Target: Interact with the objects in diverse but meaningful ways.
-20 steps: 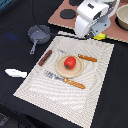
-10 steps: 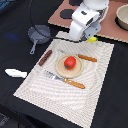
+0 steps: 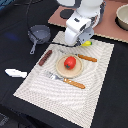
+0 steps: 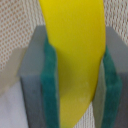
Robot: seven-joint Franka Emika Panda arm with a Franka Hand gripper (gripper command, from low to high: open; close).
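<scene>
One gripper (image 4: 75,75) is in use, and the wrist view shows it pinching the yellow banana (image 4: 75,55). The banana fills the gap between two grey fingers (image 4: 32,80) faced with green pads (image 4: 50,85); both pads press against the banana's sides. The banana's long axis runs across the fingers, with its end reaching out beside the pads.

In the exterior view the white arm (image 3: 82,22) stands over the far edge of the beige placemat (image 3: 55,95). Only a small yellow end of the banana (image 3: 87,43) shows below the arm body, at roughly 3 o'clock from the gripper housing. Whether the banana touches the placemat cannot be determined.

Positions relative to the round plate (image 3: 67,70) at the placemat's centre:
- Red round tomato (image 3: 70,62): resting on the plate.
- Banana and gripper: at 12 to 1 o'clock, near the plate but apart from it.
- Knife (image 3: 86,58) with orange handle: at 1 to 2 o'clock, just beside the rim.
- Brown sausage stick (image 3: 45,57): at 10 o'clock, on the placemat.
- Fork (image 3: 65,80) with orange handle: at 6 o'clock, just beside the rim.
- Small grey long-handled frying pan (image 3: 39,34): at 10 to 11 o'clock, on the dark table (image 3: 15,20), off the placemat.
- White-and-blue fish-like piece (image 3: 16,73): at 9 o'clock, on the dark table, well apart from the gripper.
</scene>
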